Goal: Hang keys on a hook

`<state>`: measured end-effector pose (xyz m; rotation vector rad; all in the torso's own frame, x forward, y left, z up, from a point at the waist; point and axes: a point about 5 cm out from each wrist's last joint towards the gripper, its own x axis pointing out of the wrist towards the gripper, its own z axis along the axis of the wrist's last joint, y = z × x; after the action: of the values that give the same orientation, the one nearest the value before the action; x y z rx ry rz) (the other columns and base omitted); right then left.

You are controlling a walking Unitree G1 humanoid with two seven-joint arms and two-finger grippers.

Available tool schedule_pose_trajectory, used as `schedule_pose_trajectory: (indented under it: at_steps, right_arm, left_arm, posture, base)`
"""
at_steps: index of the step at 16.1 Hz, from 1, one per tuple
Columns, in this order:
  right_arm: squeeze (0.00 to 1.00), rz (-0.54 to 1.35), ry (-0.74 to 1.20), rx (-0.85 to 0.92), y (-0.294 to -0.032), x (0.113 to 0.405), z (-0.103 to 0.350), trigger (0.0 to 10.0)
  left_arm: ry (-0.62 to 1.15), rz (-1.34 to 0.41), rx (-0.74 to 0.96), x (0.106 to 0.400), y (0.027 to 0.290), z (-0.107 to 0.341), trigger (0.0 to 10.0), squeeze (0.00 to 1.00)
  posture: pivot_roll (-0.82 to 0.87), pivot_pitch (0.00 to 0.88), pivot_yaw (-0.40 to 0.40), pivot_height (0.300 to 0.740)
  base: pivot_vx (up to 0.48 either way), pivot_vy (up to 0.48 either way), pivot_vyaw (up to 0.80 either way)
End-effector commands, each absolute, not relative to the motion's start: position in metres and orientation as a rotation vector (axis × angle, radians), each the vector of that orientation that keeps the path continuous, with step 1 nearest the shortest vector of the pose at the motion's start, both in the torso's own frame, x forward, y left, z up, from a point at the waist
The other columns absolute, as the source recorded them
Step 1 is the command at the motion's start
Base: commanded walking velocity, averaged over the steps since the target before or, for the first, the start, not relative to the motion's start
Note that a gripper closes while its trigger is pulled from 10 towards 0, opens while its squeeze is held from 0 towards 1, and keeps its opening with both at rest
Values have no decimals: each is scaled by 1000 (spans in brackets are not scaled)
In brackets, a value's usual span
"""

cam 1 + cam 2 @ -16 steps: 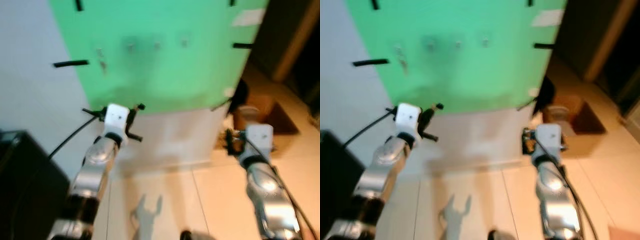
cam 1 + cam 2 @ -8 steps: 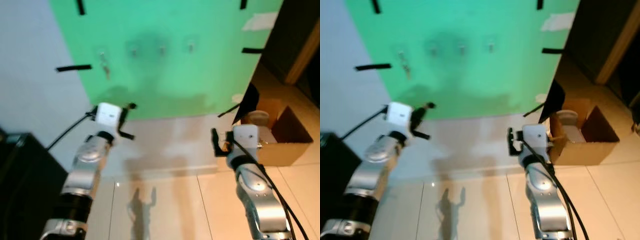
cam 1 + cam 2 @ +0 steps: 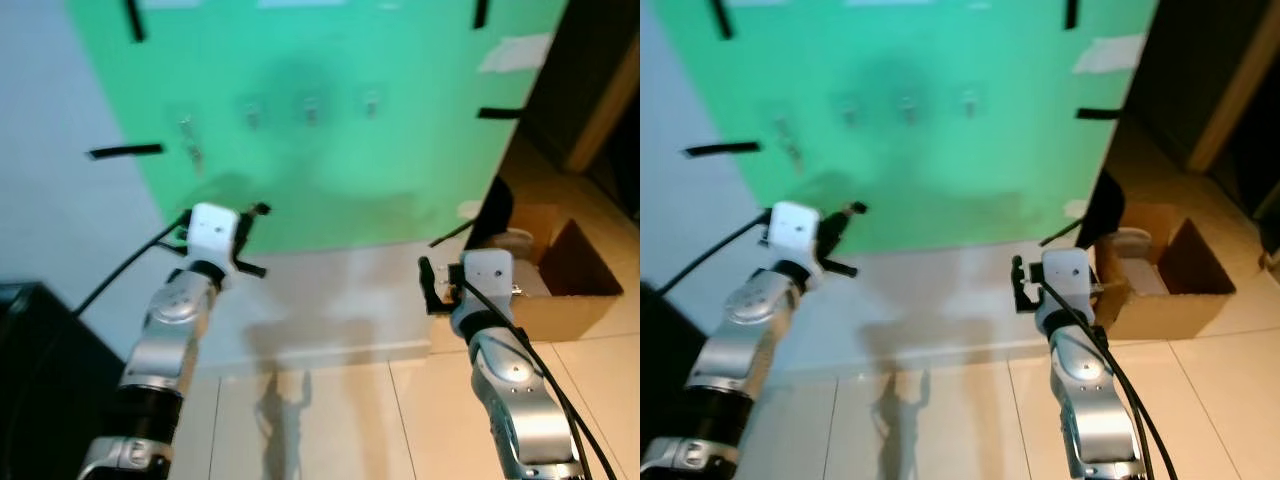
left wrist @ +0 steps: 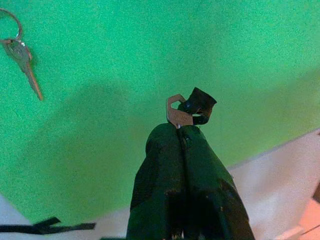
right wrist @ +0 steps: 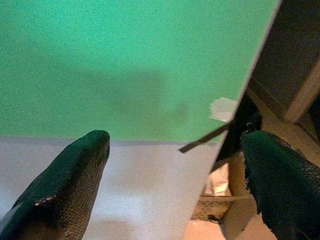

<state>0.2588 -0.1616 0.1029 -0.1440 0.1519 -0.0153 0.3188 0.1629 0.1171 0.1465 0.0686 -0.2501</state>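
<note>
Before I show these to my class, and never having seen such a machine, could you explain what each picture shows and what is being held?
This is a humanoid robot with two silver arms, each ending in a black two-fingered pincer. The two wide pictures come from cameras in its head, looking at a green sheet taped to a white wall, with a row of small hooks on it. The close-ups come from cameras on each wrist. The left pincer is shut on a key with a black tag. Another key already hangs on the sheet. The right pincer is open and holds nothing. A cardboard box sits on the tiled floor to the right.
</note>
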Motion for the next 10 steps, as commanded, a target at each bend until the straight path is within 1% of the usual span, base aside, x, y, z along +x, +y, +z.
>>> schedule_pose_trajectory:
  at_steps: [1,4,6,8,10]
  right_arm:
    - [0,-35,151,-156,-168,260,103,10000]
    - [0,-36,156,-157,-170,261,102,10000]
    - [0,8,163,-212,-169,265,104,10000]
    - [0,-14,168,-211,-170,263,103,10000]
    - [0,-37,169,-176,-172,261,102,10000]
  left_arm:
    - [55,-271,145,320,156,121,10000,0]
    - [52,-277,141,323,152,122,10000,0]
    - [49,-281,137,324,148,122,10000,0]
    - [56,-290,138,322,147,119,10000,0]
    - [61,-299,140,322,147,119,10000,0]
  posture:
    - [-86,0,62,740]
    - [-93,0,56,740]
    - [-103,0,55,740]
    - [-111,0,62,740]
    - [-111,0,62,740]
  base:
    - [300,0,0]
    - [300,0,0]
    - [302,0,0]
    - [300,0,709]
    - [292,0,0]
